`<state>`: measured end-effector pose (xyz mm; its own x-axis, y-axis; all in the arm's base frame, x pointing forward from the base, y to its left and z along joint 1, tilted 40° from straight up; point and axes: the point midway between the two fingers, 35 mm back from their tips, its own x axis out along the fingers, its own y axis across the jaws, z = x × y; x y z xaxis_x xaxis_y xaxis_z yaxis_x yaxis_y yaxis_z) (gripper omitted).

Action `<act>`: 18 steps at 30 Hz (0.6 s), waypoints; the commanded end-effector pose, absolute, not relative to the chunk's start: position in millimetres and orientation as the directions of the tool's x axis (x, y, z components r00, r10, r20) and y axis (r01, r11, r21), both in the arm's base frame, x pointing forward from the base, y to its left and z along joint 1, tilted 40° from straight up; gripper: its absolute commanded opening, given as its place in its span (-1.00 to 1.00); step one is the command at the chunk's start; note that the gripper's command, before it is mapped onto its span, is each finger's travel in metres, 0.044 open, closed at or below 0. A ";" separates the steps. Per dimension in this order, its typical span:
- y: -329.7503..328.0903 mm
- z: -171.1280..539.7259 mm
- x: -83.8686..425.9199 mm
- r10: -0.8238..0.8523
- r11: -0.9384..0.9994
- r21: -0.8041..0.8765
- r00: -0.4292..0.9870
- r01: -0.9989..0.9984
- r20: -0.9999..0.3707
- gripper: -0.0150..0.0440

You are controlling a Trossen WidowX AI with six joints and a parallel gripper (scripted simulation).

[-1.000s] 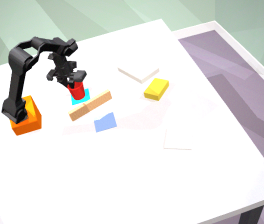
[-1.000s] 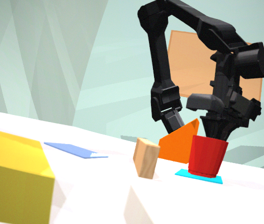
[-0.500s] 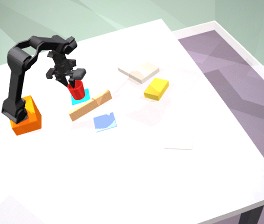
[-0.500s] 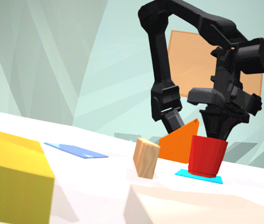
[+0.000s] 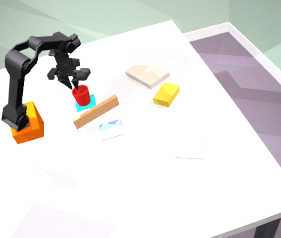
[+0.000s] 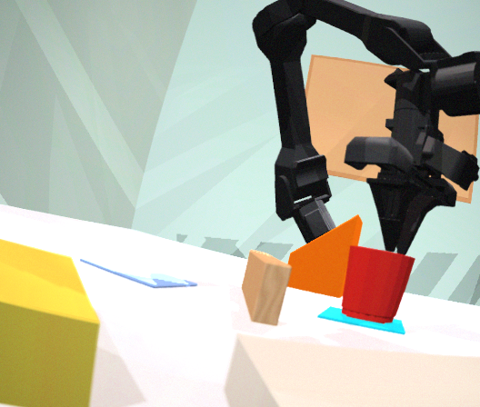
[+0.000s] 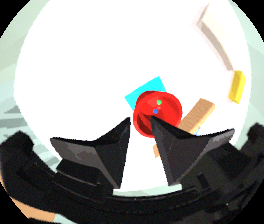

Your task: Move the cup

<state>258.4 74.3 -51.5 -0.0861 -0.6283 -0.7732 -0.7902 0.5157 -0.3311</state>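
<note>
The cup (image 5: 81,95) is standing upright on the cyan pad (image 5: 86,105) on the bench (image 5: 168,164). The hand (image 5: 72,86) is hovering at its rim, partly open and gripping nothing. Withdrawing well means rising straight, fingertips (image 6: 394,241) clearing the rim so the marbles (image 7: 157,107) stay inside.
</note>
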 end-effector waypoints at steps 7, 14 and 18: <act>83.0 -41.0 259.8 -0.626 0.519 -0.330 -0.088 -0.788 -0.775 -0.06; 82.4 -40.4 260.5 -0.629 0.514 -0.331 -0.086 -0.791 -0.773 0.30; 82.4 -40.4 260.5 -0.629 0.514 -0.331 -0.086 -0.791 -0.773 0.65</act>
<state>260.3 82.8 -40.0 -0.0860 -0.6290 -0.7727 -0.7910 0.5146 -0.3309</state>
